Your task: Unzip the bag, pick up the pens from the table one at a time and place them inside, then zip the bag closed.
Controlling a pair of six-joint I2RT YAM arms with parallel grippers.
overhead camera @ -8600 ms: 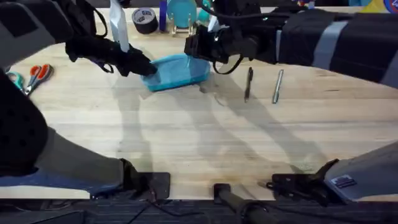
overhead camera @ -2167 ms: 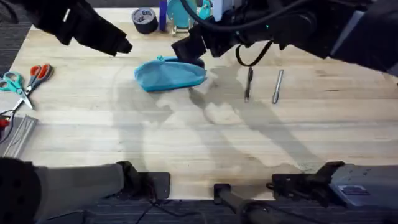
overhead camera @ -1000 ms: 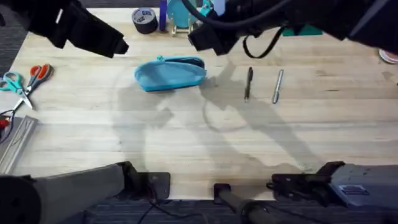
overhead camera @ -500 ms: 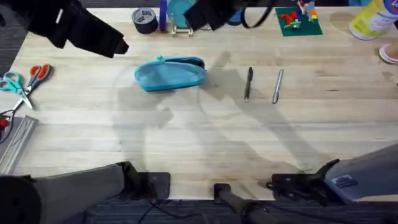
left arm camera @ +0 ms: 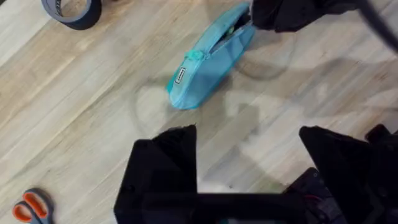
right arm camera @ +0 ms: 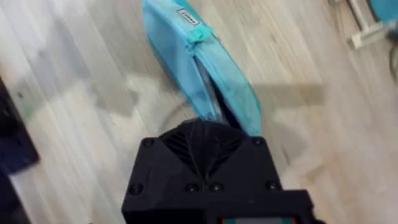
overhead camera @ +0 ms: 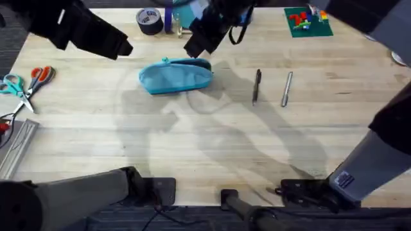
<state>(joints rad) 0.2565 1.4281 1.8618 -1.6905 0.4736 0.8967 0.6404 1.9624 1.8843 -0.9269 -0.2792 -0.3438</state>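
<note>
Right gripper (overhead camera: 196, 48) hangs right over the far-right end of the light blue pencil pouch (overhead camera: 175, 76), at the dark gap where the zipper is open; its fingers are shut. In the right wrist view the pouch (right arm camera: 200, 62) runs away from the gripper with the zipper parted at the near end and the teal pull tab (right arm camera: 195, 34) farther along toward the label.

Left gripper (overhead camera: 122, 48) is up off the table, beyond the pouch's left end and well apart from it, fingers (left arm camera: 168, 168) spread wide, holding nothing. From its wrist view the pouch (left arm camera: 208, 59) lies ahead of the open fingers, tilted, and the other arm's dark gripper (left arm camera: 283, 12) sits at its far end.

Out from the right gripper, on the side away from the pouch: black pen (overhead camera: 257, 85), then silver-grey pen (overhead camera: 287, 88), parallel, near each other, flat on the wood table (overhead camera: 205, 147).

Roll of black tape (overhead camera: 149, 20) between the two grippers at the far edge. Orange- and teal-handled scissors (overhead camera: 26, 80) well out past the left gripper.
</note>
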